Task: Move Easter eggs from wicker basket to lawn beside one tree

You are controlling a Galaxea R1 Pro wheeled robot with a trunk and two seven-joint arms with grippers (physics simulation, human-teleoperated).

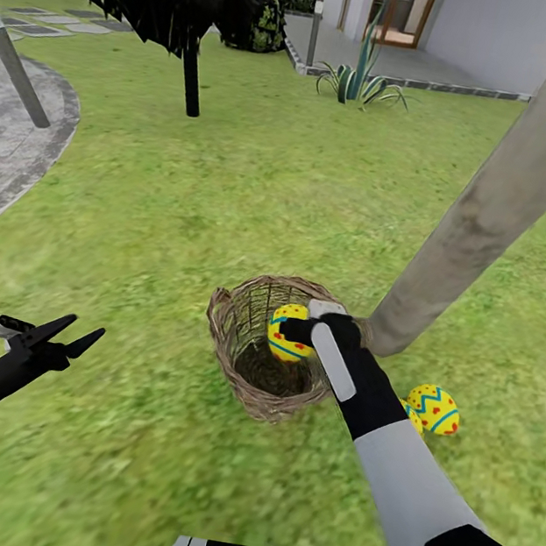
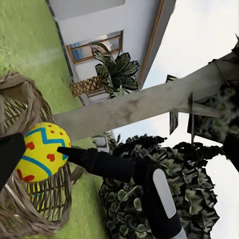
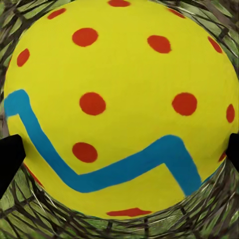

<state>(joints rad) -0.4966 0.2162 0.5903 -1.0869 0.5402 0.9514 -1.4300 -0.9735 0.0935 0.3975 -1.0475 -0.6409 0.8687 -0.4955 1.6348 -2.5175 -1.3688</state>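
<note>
Right now your right hand (image 1: 299, 326) is down at the mouth of the wicker basket (image 1: 235, 338), fingers clamped on either side of the last egg (image 1: 285, 333), and the wrist camera confirms it: yellow shell, red dots and a blue zigzag sit dead centre, with a dark fingertip (image 3: 10, 162) pressing in at each flank and woven wicker all around. You've got it held across its middle, which looks like the sensible place, since a rounded shell would likely squirt out of a grip taken nearer either end. The egg sits up near the rim, so it seems you're at the lift, not the reach. The other two eggs (image 1: 434, 408) lie on the lawn (image 1: 233, 195) just beside the foot of the pale tree (image 1: 499, 195), one tucked partly behind your forearm, so two thirds of the job looks done and the drop spot is already chosen. The basket stands close against that same trunk, so the carry should be short: up over the rim, across to the right, down beside the pair. Mind the wicker edge on the way out, because a knock there could tip the basket or jar the egg loose. Your left hand (image 1: 62, 336) hangs wide and empty off to the left above the grass, well apart from the basket and out of the way.
</note>
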